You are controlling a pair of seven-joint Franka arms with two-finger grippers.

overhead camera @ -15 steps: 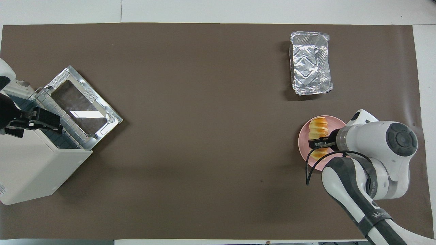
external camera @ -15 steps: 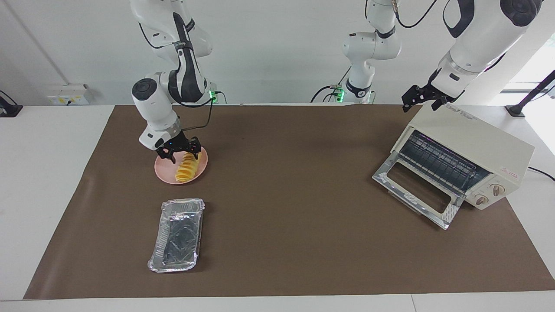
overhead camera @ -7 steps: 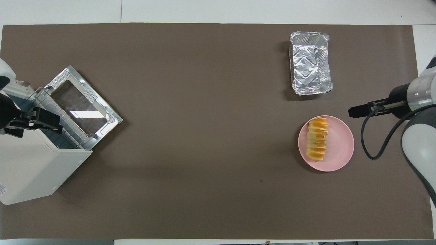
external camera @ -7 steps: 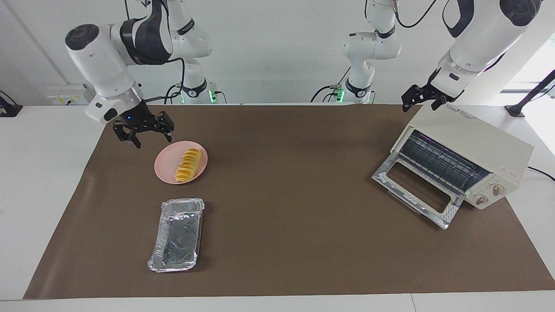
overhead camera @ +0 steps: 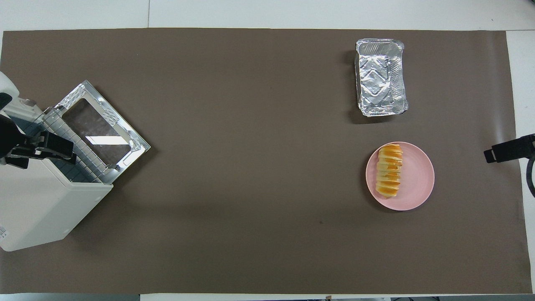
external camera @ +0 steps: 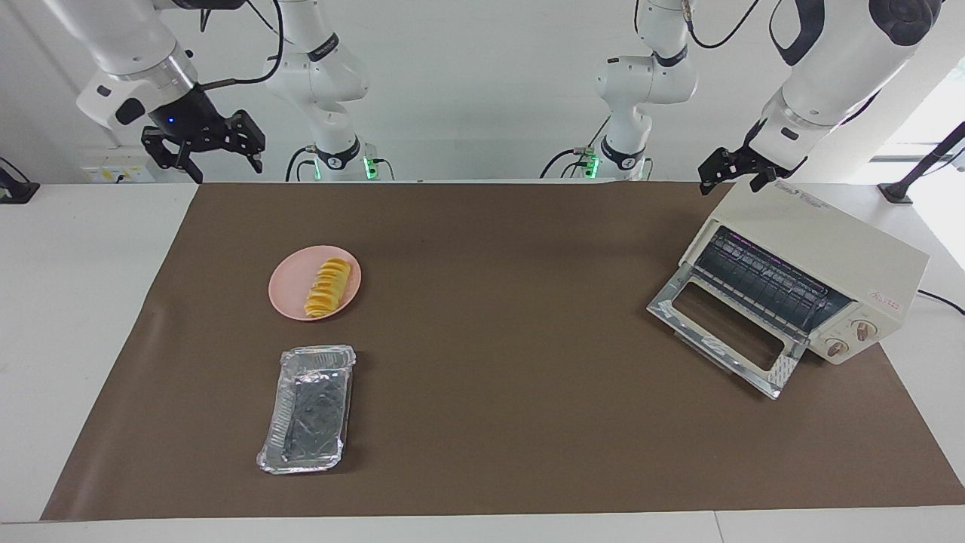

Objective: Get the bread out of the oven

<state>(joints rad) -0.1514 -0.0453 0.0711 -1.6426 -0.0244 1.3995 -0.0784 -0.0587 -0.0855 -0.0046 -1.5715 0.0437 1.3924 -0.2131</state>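
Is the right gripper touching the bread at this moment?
Apart. In the facing view the right gripper hangs open, high above the table's edge, well clear of the bread lying on the pink plate.

You have a white table (external camera: 83, 317) with a brown mat (external camera: 513, 422) spread over most of its top; bare white margins show at both ends and along the edge farthest from the robots. The wall (external camera: 482, 90) at the robots' end is plain white. A white socket box (external camera: 121, 167) sits low on that wall, toward the right arm's end. Bright daylight comes in from a window (external camera: 931, 113) at the left arm's end. A black stand (external camera: 916, 177) rests on the table near that window.
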